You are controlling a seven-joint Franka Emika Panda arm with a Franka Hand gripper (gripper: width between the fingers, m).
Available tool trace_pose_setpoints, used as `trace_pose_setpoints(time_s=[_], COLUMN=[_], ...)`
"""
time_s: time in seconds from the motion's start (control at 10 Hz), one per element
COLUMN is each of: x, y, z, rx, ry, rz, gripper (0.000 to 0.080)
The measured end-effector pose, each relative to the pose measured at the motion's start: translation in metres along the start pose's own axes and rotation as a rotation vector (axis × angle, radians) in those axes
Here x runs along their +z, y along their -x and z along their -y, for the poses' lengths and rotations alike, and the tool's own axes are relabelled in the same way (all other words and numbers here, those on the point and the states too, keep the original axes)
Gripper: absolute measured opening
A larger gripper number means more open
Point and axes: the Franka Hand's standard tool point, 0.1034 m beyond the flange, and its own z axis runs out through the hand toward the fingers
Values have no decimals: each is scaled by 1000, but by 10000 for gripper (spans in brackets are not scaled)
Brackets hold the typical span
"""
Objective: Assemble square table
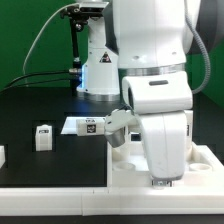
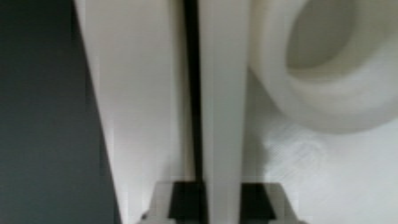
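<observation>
The square table top [image 1: 208,158] lies flat at the exterior view's right, mostly behind my arm. My gripper [image 1: 160,182] is down at its front edge. In the wrist view the gripper [image 2: 219,200] has its dark fingertips [image 2: 182,204] on either side of a white upright strip [image 2: 228,90], which looks like the top's edge. The jaws are just opening around it. A round raised socket [image 2: 338,60] of the top shows beside it. One tagged leg [image 1: 43,137] lies on the black surface. Another leg [image 1: 116,122] lies by my arm.
The marker board [image 1: 80,125] lies behind the legs. A white rail [image 1: 70,196] edges the front of the work surface. The arm's base [image 1: 98,75] stands at the back. A white part [image 1: 2,155] is cut off at the left edge.
</observation>
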Motion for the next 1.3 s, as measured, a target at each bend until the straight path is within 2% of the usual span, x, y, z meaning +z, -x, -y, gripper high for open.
trace_pose_setpoints(time_s=[0.1, 0.2, 0.3, 0.4, 0.5, 0.6, 1.0, 1.1, 1.2, 1.3], x=[-1, -5, -27, -48, -59, -56, -55, -65, -78, -82], y=[0, 0, -1, -2, -7, -14, -11, 9, 33, 51], z=[1, -3, -11, -17, -21, -18, -16, -13, -10, -6], rx=[3, 20, 36, 83, 221, 361, 618, 640, 718, 788], ry=[-4, 1, 17, 35, 49, 39, 35, 18, 19, 17], rz=[0, 4, 20, 29, 27, 25, 19, 40, 57, 68], gripper=[165, 299, 483, 483, 593, 638, 649, 649, 649, 649])
